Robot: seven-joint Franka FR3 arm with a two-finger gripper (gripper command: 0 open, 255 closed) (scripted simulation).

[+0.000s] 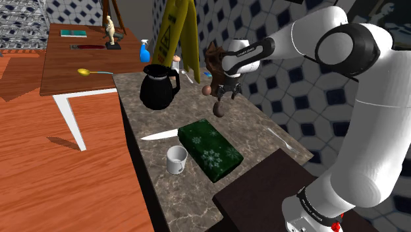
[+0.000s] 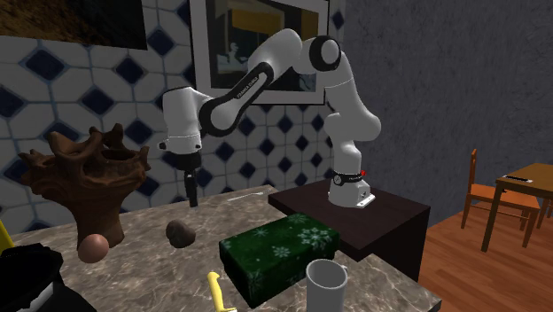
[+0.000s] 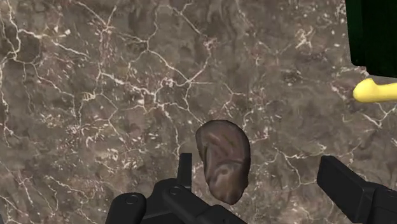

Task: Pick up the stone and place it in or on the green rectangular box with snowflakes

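Note:
The stone point(image 1: 219, 109) is a brown oval lump lying on the marble counter point(image 1: 263, 125). The green box with white snowflakes point(image 1: 209, 150) lies flat on the counter nearer the stand, a short way from the stone. My black gripper point(image 1: 227, 94) hangs just above the stone, pointing down and open. In the second exterior view a small gap shows between the gripper point(image 2: 190, 198) and the stone point(image 2: 181, 232), with the box point(image 2: 279, 253) to their right. In the wrist view the stone point(image 3: 222, 162) lies between the spread fingers point(image 3: 347, 184), untouched, closer to one finger; the gripper point(image 3: 264, 181) holds nothing.
A black pitcher point(image 1: 159, 86), a white mug point(image 1: 176, 159) and a yellow-handled knife point(image 2: 217, 292) sit on the counter near the box. A brown carved piece point(image 2: 84, 177) and a brown ball point(image 2: 93, 248) stand beside the stone. A fork point(image 1: 280, 137) lies by the counter's wall-side edge.

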